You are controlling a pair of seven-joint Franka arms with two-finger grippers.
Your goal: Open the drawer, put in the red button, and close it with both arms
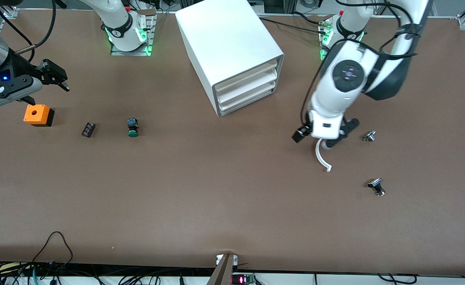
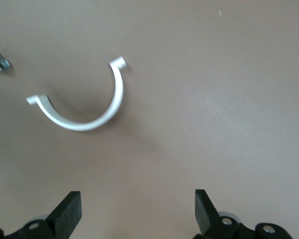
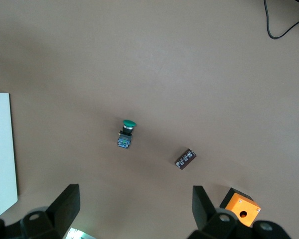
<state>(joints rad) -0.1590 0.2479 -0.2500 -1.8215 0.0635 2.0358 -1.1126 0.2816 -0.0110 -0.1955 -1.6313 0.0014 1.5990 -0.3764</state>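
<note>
The white cabinet (image 1: 232,51) stands near the robots' bases, and its lowest drawer (image 1: 248,103) sits pushed in below two like drawers. The red button is out of view in every frame. My left gripper (image 1: 325,132) hangs open well above the table toward the left arm's end, beside a white curved clip (image 1: 322,157). In the left wrist view the gripper (image 2: 137,209) holds nothing and the clip (image 2: 84,122) lies apart from it. My right gripper (image 1: 47,89) is open over the right arm's end, above the orange box (image 1: 38,114); the right wrist view shows the gripper (image 3: 134,204) empty.
A green-capped button (image 1: 132,127) (image 3: 126,133) and a small dark block (image 1: 88,130) (image 3: 185,159) lie beside the orange box (image 3: 240,211). Two small metal parts (image 1: 369,136) (image 1: 377,187) lie toward the left arm's end. Cables run along the table edge nearest the front camera.
</note>
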